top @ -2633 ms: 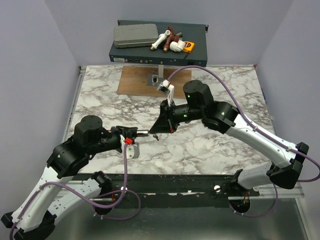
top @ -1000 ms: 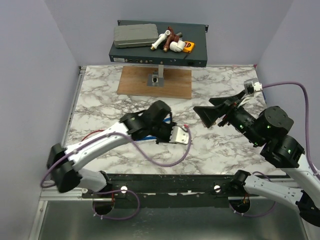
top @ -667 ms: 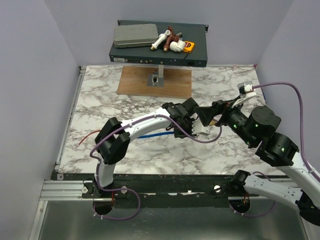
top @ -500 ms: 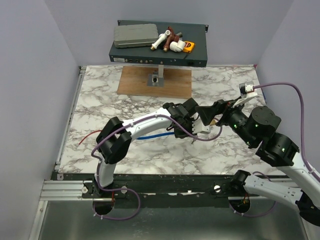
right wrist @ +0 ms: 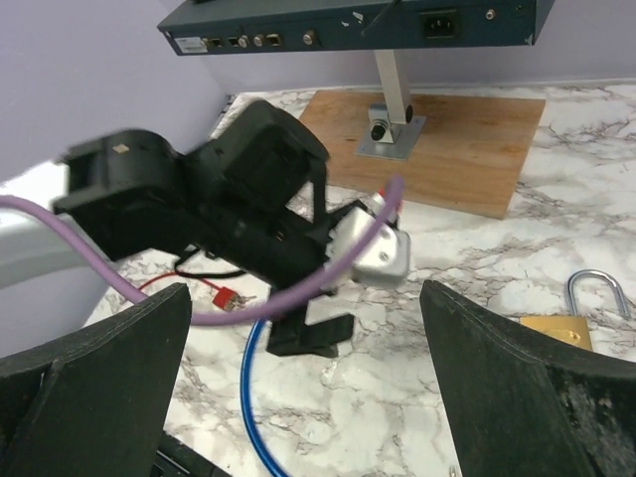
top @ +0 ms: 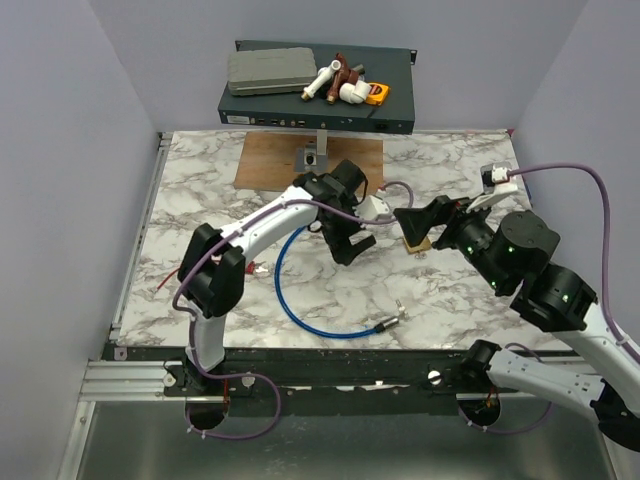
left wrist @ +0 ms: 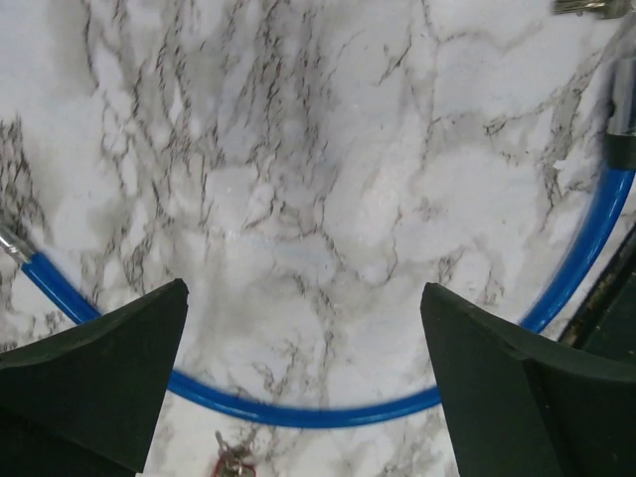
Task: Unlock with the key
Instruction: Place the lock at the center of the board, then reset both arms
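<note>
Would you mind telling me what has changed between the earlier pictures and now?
The left gripper has drawn back leftward from beside the right gripper and opened, apparently letting go of the blue cable, which was stretched out and now lies in a loop. The right gripper has opened by the padlock; the wooden board is unmoved.

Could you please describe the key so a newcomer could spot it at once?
On the marble table, find the looping blue cable near the middle. Just outside its left side lies the key, tiny and silver on a red strap. Unlike the brass padlock to the right, it is far smaller and red-tagged.
</note>
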`<state>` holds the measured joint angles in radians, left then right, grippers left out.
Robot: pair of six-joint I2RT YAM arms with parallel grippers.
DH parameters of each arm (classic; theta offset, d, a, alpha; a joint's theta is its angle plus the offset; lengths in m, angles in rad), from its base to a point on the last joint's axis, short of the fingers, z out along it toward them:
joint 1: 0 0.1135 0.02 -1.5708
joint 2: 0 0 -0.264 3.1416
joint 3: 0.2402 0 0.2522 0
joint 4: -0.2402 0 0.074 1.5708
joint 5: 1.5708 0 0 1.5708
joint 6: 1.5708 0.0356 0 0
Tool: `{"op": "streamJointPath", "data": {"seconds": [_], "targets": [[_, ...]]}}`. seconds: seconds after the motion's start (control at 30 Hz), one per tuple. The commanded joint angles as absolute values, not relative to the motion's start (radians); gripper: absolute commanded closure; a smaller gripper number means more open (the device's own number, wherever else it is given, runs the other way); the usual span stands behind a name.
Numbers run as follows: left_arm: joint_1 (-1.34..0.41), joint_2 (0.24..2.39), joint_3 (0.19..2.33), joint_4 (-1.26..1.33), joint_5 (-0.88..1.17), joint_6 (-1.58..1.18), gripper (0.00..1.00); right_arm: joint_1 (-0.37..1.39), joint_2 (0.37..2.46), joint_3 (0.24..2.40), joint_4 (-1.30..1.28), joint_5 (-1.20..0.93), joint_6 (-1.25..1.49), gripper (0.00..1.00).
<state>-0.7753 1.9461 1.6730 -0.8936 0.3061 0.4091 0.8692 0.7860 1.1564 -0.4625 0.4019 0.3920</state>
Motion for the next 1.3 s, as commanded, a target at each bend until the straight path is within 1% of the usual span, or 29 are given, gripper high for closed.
{"op": "streamJointPath", "data": {"seconds": [0.0, 0.17, 0.23, 0.3, 0.4, 0.47, 0.53, 0.63, 0.7, 0.83, 0.97, 1.07, 1.17, 1.27], "targets": [[-0.708, 1.8, 1.778, -1.064, 0.393, 0.338, 0.01, 0.873, 0.816, 1.18, -0.449, 0.426, 0.395, 0.0], [-0.597, 1.734, 1.925, -1.233, 0.452, 0.314, 0.01, 0.873, 0.875, 1.168, -0.431, 0.433, 0.407, 0.0], [-0.538, 1.699, 1.937, -1.281, 0.465, 0.329, 0.01, 0.873, 0.902, 1.144, -0.405, 0.448, 0.404, 0.0], [-0.464, 1.636, 1.881, -1.28, 0.485, 0.335, 0.02, 0.873, 0.938, 1.117, -0.385, 0.473, 0.407, 0.0], [-0.33, 1.48, 1.699, -1.197, 0.52, 0.354, 0.02, 0.871, 0.982, 1.061, -0.346, 0.491, 0.419, 0.0], [-0.231, 1.371, 1.549, -1.099, 0.532, 0.36, 0.02, 0.871, 1.013, 1.025, -0.317, 0.528, 0.43, 0.0], [-0.13, 1.26, 1.378, -0.945, 0.536, 0.335, 0.01, 0.863, 1.043, 0.986, -0.274, 0.57, 0.431, 0.0], [0.018, 1.148, 1.2, -0.808, 0.564, 0.32, 0.02, 0.797, 1.096, 0.934, -0.214, 0.565, 0.449, 0.0], [0.1, 1.127, 1.13, -0.741, 0.569, 0.31, 0.02, 0.737, 1.13, 0.888, -0.16, 0.559, 0.46, 0.0], [0.237, 1.15, 1.02, -0.558, 0.573, 0.249, 0.01, 0.56, 1.224, 0.798, -0.045, 0.574, 0.536, 0.0], [0.3, 1.163, 0.913, -0.343, 0.61, 0.169, 0.02, 0.431, 1.326, 0.71, 0.131, 0.733, 0.543, 0.0], [0.302, 1.141, 0.798, -0.143, 0.609, 0.121, 0.02, 0.375, 1.392, 0.64, 0.347, 0.86, 0.391, 0.0], [0.301, 1.121, 0.678, 0.112, 0.619, 0.067, 0.02, 0.316, 1.449, 0.616, 0.466, 0.877, 0.326, 0.0], [0.301, 1.12, 0.57, 0.348, 0.628, 0.008, 0.02, 0.263, 1.488, 0.548, 0.64, 0.823, 0.256, 0.0]]}}
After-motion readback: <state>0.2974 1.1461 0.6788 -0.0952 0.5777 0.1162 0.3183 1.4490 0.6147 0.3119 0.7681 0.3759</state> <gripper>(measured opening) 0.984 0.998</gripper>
